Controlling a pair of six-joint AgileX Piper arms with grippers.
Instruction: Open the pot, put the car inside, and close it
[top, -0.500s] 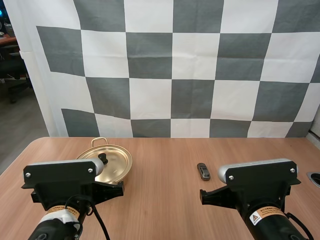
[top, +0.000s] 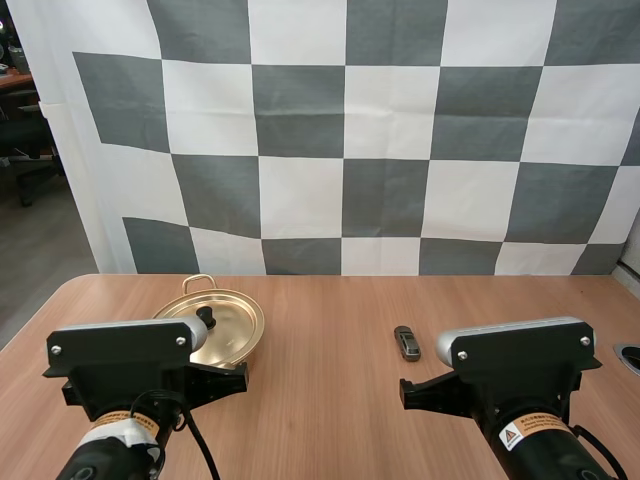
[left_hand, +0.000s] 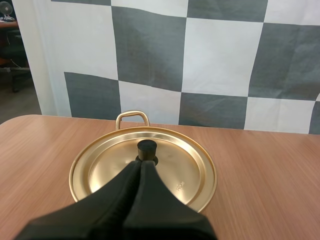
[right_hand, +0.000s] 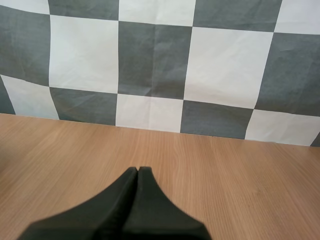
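At the left of centre in the high view, the pot (top: 214, 328) was found standing on the table (top: 330, 400), with the lid (left_hand: 170, 175) seated and the knob (left_hand: 146, 149) upright at its middle. The car (top: 407, 343) was noted right of centre in the same view, lying on bare table well apart from the pot and just ahead of the right arm.

The left gripper (left_hand: 140, 163) was seen with its fingers pressed together as one wedge, holding nothing. Its tips were aimed at the knob but still several centimetres short of it. The right gripper (right_hand: 137, 170) was likewise found closed on nothing, over bare table.

The step in hand was judged to be the lifting of the lid, not yet begun. To be done well, the left fingers would have to be parted before any advance, widely enough to pass the knob on both sides. The knob should be straddled squarely and gripped low, under its cap. A straight upward lift was advised, so that the pot is not dragged. An advance with fingers together was judged likely to shove the lid or pot.
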